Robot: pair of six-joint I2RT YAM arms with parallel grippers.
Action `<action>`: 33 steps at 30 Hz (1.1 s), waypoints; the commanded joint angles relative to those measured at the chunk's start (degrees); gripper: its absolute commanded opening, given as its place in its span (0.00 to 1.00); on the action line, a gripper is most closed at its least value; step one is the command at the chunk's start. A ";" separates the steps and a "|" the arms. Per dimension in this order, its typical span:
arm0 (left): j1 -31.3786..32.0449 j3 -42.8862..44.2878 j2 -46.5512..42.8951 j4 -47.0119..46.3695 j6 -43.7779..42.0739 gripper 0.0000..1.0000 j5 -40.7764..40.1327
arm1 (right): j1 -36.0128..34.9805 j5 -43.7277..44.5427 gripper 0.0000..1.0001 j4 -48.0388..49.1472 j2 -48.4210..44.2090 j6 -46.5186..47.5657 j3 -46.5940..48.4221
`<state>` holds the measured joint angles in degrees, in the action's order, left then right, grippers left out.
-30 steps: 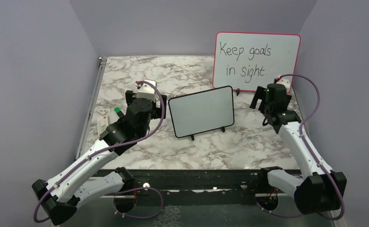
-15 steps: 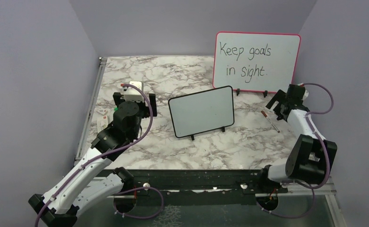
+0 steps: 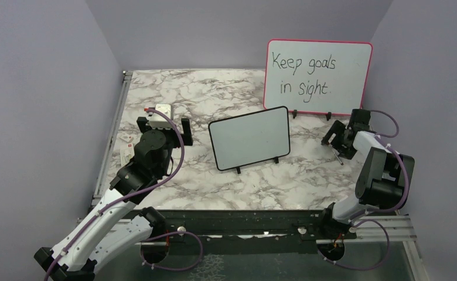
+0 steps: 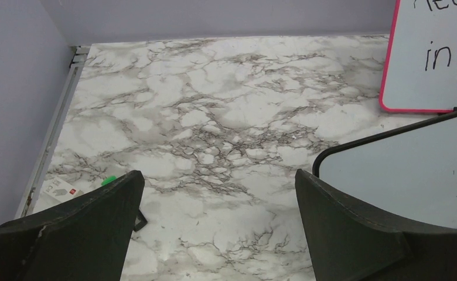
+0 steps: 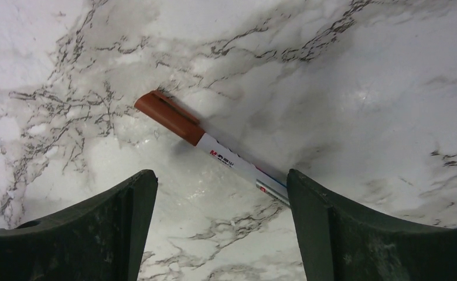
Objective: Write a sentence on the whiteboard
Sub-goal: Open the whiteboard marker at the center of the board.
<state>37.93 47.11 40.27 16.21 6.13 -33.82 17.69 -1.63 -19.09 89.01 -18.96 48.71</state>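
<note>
Marker [image 5: 232,163] flat, brown cap [image 5: 167,117] far-left, loose betw. wide-open R gripper [image 5: 220,178]; L gripper [image 4: 218,178] wide, empty.

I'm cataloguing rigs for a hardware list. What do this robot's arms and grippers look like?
Both the left arm and right arm have white link shells with black joint housings, and a thin purple cable loops along each. The left gripper and right gripper each have two broad, matte dark fingers with curved inner edges.
</note>
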 commanded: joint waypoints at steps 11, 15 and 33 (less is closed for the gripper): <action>-0.34 -0.61 -0.36 -2.23 -0.41 0.99 2.36 | -1.01 -6.47 0.55 -7.71 1.05 4.35 -0.76; -0.34 -0.72 -0.29 -2.36 -0.42 0.99 2.62 | -2.46 -5.41 0.50 -8.71 2.48 5.09 0.05; -0.56 -1.18 0.38 -3.17 -0.04 0.99 3.81 | -13.71 1.31 0.23 -10.95 7.00 3.59 2.58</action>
<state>37.82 46.44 40.49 14.94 6.15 -32.01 5.34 -1.65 -26.89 92.90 -14.50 52.29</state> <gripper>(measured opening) 0.988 0.242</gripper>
